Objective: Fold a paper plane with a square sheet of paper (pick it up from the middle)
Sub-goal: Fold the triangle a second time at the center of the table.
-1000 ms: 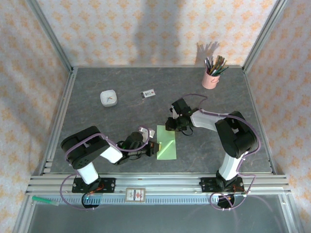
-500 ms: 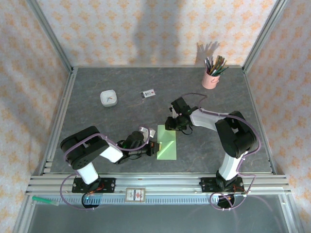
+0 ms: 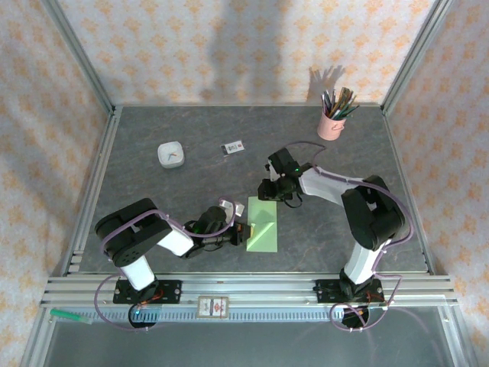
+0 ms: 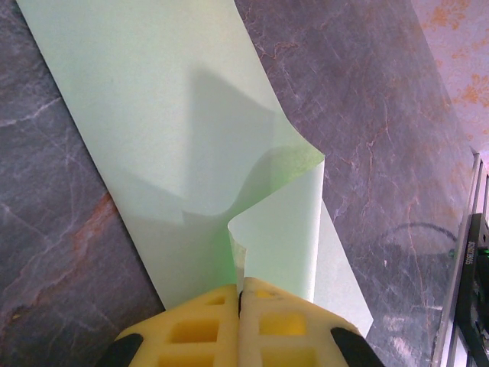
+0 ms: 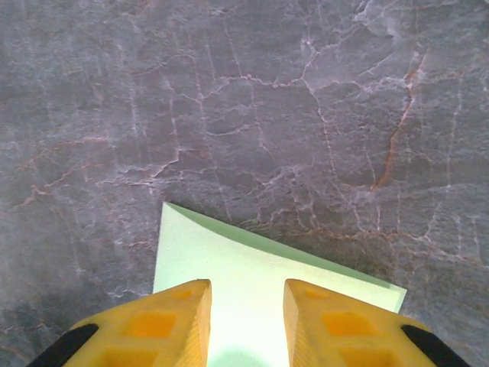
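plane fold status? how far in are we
Done: the green sheet lies as a narrow rectangle, apparently folded in half once. In hand: left pincer is shut on one edge, a layer curling up; right pincer hangs open over the far end. Left: all diagonal folds; no nose or wings yet.

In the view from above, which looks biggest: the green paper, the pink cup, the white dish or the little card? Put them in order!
1. Green paper, clearly the largest.
2. Pink cup and white dish: they look about alike, so I won't rank one over the other.
3. Card, the smallest.
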Controlling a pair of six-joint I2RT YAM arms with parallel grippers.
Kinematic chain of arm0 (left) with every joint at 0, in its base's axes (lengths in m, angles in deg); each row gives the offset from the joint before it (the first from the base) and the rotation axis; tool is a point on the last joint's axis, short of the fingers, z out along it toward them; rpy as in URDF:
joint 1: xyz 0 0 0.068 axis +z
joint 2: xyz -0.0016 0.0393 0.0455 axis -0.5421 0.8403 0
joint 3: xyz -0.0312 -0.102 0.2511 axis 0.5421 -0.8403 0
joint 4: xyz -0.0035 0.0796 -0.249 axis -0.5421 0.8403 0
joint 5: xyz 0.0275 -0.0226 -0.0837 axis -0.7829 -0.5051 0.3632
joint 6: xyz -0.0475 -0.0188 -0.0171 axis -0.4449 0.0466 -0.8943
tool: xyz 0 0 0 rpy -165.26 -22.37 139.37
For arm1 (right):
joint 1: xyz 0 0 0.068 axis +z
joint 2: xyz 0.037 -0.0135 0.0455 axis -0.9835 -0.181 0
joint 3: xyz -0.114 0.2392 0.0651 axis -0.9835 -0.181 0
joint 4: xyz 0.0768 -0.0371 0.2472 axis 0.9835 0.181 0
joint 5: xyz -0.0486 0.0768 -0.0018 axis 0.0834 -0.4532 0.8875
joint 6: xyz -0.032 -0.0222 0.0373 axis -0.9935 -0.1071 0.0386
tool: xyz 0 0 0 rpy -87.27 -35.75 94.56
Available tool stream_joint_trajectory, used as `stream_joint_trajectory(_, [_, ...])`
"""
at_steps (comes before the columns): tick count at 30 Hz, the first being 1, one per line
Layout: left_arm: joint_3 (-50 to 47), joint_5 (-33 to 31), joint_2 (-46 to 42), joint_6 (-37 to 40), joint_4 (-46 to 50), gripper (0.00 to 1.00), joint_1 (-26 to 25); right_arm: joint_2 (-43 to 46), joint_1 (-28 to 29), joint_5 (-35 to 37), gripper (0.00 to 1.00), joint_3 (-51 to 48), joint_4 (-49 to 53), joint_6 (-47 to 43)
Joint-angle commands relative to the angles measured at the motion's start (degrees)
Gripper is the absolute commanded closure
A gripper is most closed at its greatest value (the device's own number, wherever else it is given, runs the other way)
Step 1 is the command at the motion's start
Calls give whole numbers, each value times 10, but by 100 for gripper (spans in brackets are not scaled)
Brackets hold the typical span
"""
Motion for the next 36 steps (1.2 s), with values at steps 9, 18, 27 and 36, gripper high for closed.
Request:
stream_joint_trajectory(9, [13,-42,46,-9,91,100,3,151,3,63,69,-30,13,49])
stream_joint_trajectory(18, [17,-45,50,-9,100,100,3,258,26,56,74,-139,-46,129])
stream_joint_trajectory(27, [19,-44,54,-15,96,100,3,320,55,33,98,-229,-113,215])
stream_joint_trajectory(36, [17,-50,50,-16,100,100,3,283,97,-2,100,-292,-210,272])
